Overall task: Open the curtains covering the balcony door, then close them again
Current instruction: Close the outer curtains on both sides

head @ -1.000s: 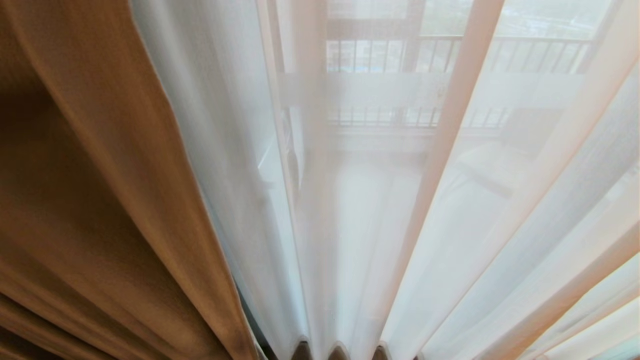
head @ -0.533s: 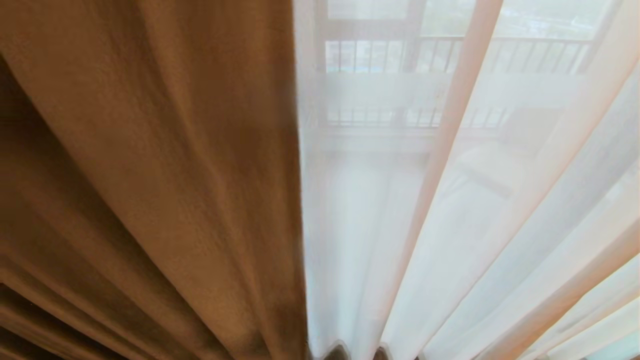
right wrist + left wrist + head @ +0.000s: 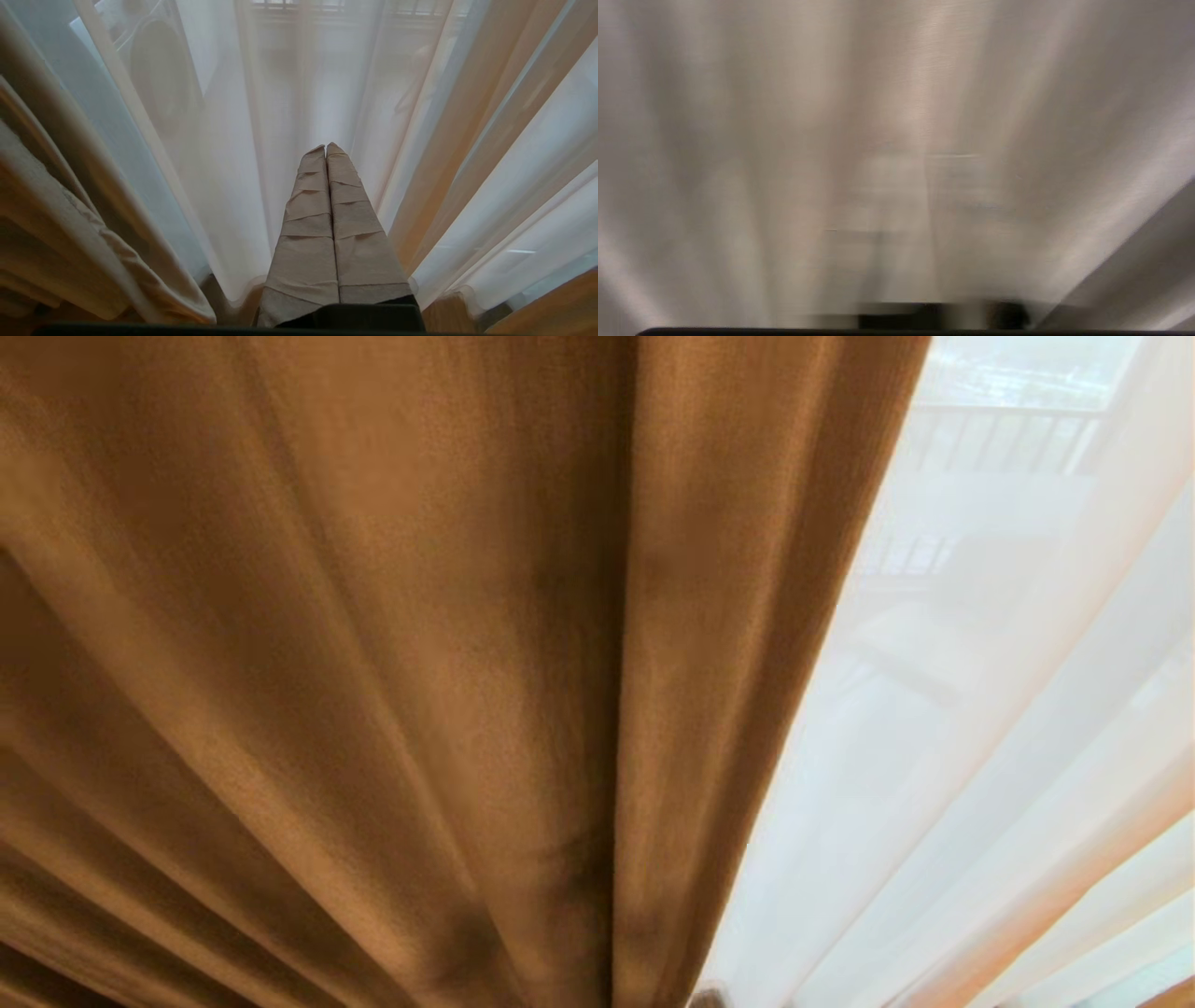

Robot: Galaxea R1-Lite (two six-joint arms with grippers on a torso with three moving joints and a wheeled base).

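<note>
The thick curtain (image 3: 392,663) fills the left and middle of my head view, its edge running down beside the white sheers (image 3: 980,709) on the right. Through the sheers I make out a railing (image 3: 999,429), blurred. My left tool is clenched; its wrist view shows only smeared fabric, so I cannot tell what it grips. My right tool (image 3: 325,148) is clenched on nothing, its wrapped fingers (image 3: 308,224) pointing at the sheers.
</note>
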